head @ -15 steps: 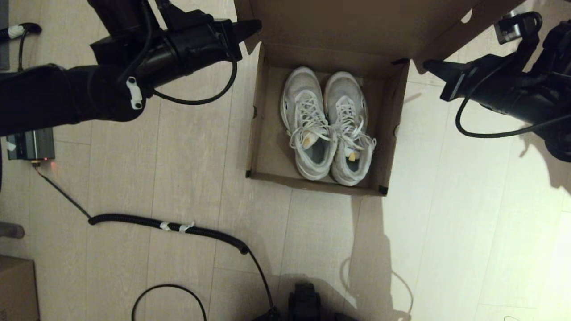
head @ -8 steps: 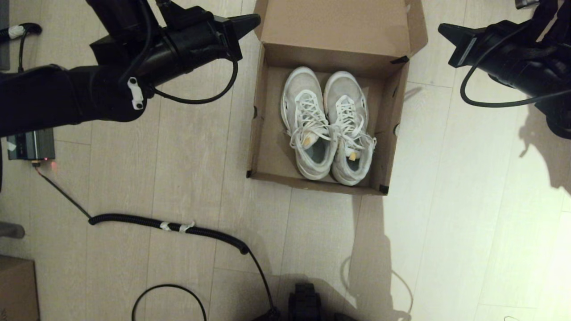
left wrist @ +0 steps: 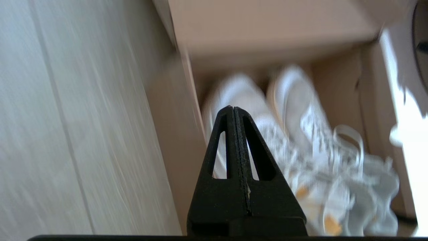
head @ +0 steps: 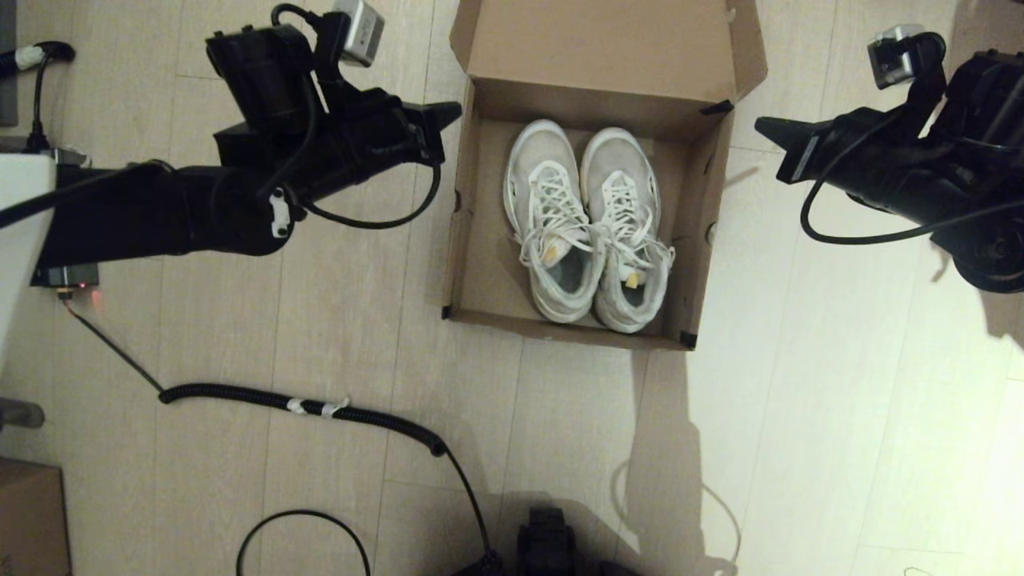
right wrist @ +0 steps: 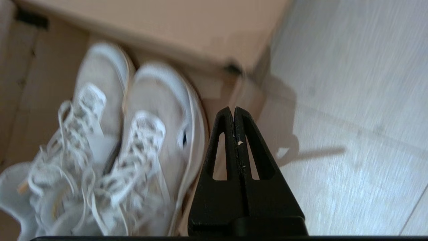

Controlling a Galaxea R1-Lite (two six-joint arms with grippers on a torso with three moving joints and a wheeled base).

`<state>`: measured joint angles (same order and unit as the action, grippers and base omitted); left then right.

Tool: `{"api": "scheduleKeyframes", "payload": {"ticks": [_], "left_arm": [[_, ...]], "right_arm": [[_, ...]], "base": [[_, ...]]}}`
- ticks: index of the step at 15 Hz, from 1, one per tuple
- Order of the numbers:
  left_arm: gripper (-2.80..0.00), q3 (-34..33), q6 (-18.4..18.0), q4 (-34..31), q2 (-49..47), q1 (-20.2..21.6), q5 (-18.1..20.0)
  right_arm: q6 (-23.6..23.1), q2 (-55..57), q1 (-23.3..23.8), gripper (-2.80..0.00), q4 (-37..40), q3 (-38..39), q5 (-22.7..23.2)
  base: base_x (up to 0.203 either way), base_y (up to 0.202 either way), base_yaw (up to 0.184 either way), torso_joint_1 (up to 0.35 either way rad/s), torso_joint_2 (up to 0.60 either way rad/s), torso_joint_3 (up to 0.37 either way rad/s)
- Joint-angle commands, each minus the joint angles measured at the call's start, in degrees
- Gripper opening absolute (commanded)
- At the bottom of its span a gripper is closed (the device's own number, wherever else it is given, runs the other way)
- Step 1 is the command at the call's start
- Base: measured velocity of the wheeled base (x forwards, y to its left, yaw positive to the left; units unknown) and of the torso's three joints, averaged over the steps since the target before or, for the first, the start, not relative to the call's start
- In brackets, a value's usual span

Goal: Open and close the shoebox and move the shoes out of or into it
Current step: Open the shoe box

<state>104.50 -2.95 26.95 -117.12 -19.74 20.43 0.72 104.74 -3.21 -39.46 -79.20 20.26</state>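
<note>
The brown shoebox (head: 472,240) sits open on the floor, its hinged lid (head: 600,40) folded back flat behind it. Two white lace-up shoes (head: 588,224) lie side by side inside, toes toward the lid. My left gripper (head: 456,112) is shut and empty, its tip just above the box's far left corner. My right gripper (head: 764,126) is shut and empty too, hovering a little outside the box's far right corner. In the left wrist view the left gripper (left wrist: 233,108) points over the shoes (left wrist: 301,134). In the right wrist view the right gripper (right wrist: 233,109) hangs beside the box wall (right wrist: 249,97).
A coiled black cable (head: 320,408) runs across the wooden floor in front left. A small black device (head: 56,264) with a red light sits at the left. A plain brown carton (head: 28,516) shows at the bottom left corner. Bare floor lies right of the box.
The lid has swung from upright to lying back flat. My left arm has dropped slightly and my right gripper has come back down toward the box's right corner.
</note>
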Motion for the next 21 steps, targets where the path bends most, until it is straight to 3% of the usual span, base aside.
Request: {"api": "scheduleKeyframes", "payload": {"ticks": [1, 5, 8, 14, 18, 21], "left_arm": [[-2.8, -2.92, -0.04, 0.28, 0.08, 0.59, 0.05], [-2.8, -4.74, 0.07, -0.32, 0.4, 1.1, -1.98], [-2.8, -5.06, 0.47, -0.25, 0.38, 2.13, -2.83], [-2.8, -9.48, 0.33, 0.28, 1.44, 3.37, -3.12], [-2.8, -14.47, 0.26, 0.31, 4.18, 5.23, -3.38], [-2.8, -20.59, 0.23, 0.3, 7.96, 6.07, -4.1]], "right_arm": [[-0.01, -0.5, -0.23, -2.8, -0.17, 1.42, 0.13], [0.08, -0.69, -0.31, -2.8, 1.95, 1.33, 0.13], [1.2, -1.82, -2.94, -2.8, 5.08, 1.15, -0.41], [2.85, -1.55, -5.05, -2.8, 5.66, 0.41, -2.39], [5.46, -1.74, -13.19, -2.8, 7.48, -0.67, -10.75], [7.21, -1.83, -20.81, -2.8, 12.32, -1.15, -26.23]], "base": [[0.0, 0.0, 0.0, 0.0, 0.0, 0.0], [0.0, 0.0, 0.0, 0.0, 0.0, 0.0], [0.0, 0.0, 0.0, 0.0, 0.0, 0.0], [0.0, 0.0, 0.0, 0.0, 0.0, 0.0], [0.0, 0.0, 0.0, 0.0, 0.0, 0.0], [0.0, 0.0, 0.0, 0.0, 0.0, 0.0]]}}
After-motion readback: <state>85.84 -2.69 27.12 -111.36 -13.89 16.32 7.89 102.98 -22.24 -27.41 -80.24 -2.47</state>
